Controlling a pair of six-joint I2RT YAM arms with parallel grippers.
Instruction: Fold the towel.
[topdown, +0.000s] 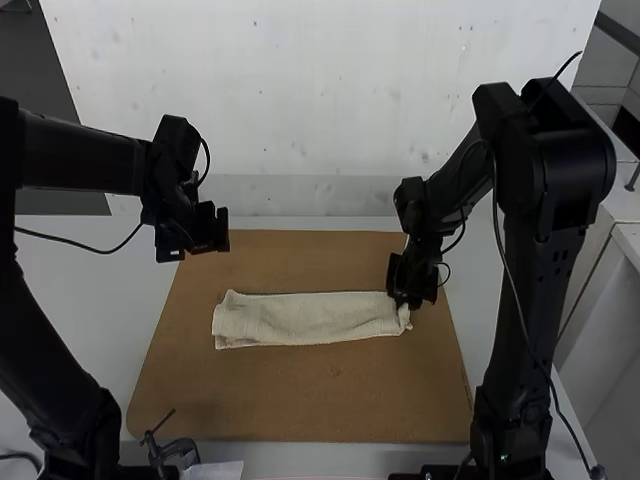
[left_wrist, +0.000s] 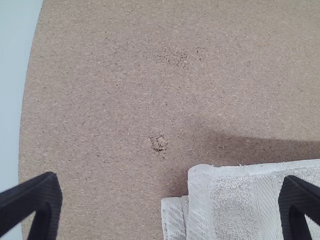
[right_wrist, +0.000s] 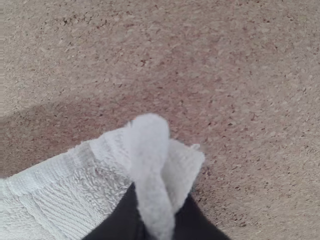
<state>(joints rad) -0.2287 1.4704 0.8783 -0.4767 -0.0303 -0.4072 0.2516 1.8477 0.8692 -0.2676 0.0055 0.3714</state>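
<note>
wrist views close, looking down

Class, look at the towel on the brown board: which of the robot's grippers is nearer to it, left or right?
Right. The right gripper is clamped on the towel's right end; the left gripper hangs open, apart from it, beyond its left end.

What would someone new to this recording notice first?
The pale towel, lying as a long, narrow strip across the brown board. Next, the right gripper at the strip's right end, fingers shut on a raised pinch of cloth. The left gripper hangs open near the other end.
</note>
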